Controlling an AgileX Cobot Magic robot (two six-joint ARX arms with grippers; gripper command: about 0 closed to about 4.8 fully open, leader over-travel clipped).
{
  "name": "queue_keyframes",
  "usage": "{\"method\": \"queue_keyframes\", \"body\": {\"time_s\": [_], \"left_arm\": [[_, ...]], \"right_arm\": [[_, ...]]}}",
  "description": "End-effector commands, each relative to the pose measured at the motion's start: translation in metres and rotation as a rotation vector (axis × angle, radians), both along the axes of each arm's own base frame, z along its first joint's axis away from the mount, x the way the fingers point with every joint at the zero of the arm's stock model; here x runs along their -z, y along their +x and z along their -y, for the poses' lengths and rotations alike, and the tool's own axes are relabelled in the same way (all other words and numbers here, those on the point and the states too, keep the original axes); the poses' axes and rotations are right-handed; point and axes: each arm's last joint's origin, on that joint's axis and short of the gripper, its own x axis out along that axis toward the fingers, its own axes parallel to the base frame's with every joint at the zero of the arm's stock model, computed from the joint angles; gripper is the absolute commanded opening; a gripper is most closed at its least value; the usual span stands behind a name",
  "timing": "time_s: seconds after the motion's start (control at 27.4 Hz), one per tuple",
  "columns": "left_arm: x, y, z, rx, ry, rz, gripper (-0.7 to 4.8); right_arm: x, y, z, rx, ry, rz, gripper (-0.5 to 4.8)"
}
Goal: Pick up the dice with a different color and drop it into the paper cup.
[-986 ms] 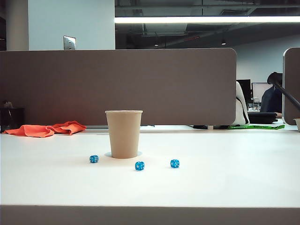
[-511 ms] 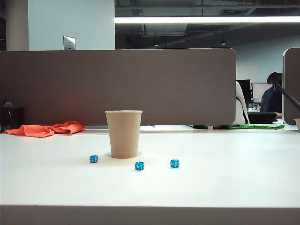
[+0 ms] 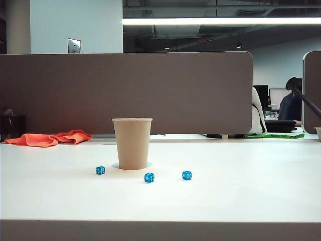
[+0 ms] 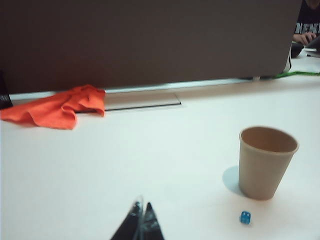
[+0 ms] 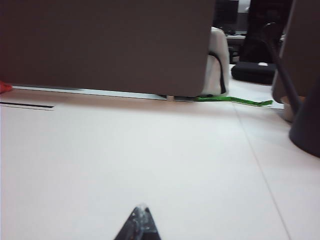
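Observation:
The tan paper cup (image 3: 132, 143) stands upright in the middle of the white table (image 3: 241, 191); the left wrist view shows the paper cup (image 4: 266, 161) with its mouth open and its bottom hidden. The dice with a different color is out of view. Three blue dice lie near the cup's foot: one blue die (image 3: 100, 170) to its left, a second blue die (image 3: 149, 177) in front, a third blue die (image 3: 186, 175) to the right. One blue die (image 4: 245, 217) shows in the left wrist view. My left gripper (image 4: 142, 206) is shut and empty, well short of the cup. My right gripper (image 5: 140, 209) is shut and empty over bare table. Neither arm shows in the exterior view.
An orange cloth (image 3: 50, 138) lies at the table's back left, and the same orange cloth (image 4: 57, 106) shows in the left wrist view. A grey partition (image 3: 125, 93) closes off the far edge. A dark stand (image 5: 305, 125) rises at the far right of the table.

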Motion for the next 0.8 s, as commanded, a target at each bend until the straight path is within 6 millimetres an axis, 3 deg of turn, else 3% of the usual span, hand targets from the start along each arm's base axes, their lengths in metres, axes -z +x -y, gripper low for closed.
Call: {"method": "queue_keyframes", "body": {"time_s": [0.04, 0.4, 0.58, 0.8], "left_arm": [[0.005, 0.002, 0.000, 0.001, -0.010, 0.018, -0.06], [0.038, 0.008, 0.000, -0.050, 0.066, -0.092, -0.06], [0.037, 0.008, 0.001, 0.003, 0.065, -0.090, -0.06], [0.041, 0.008, -0.003, -0.130, 0.183, -0.107, -0.06]], "right_arm": [[-0.001, 0.000, 0.001, 0.043, 0.006, 0.010, -0.01], [0.003, 0.000, 0.001, 0.039, -0.006, -0.023, -0.01], [0.003, 0.000, 0.001, 0.034, 0.002, -0.023, -0.01], [0.002, 0.000, -0.002, -0.070, -0.004, -0.018, -0.01]]}}
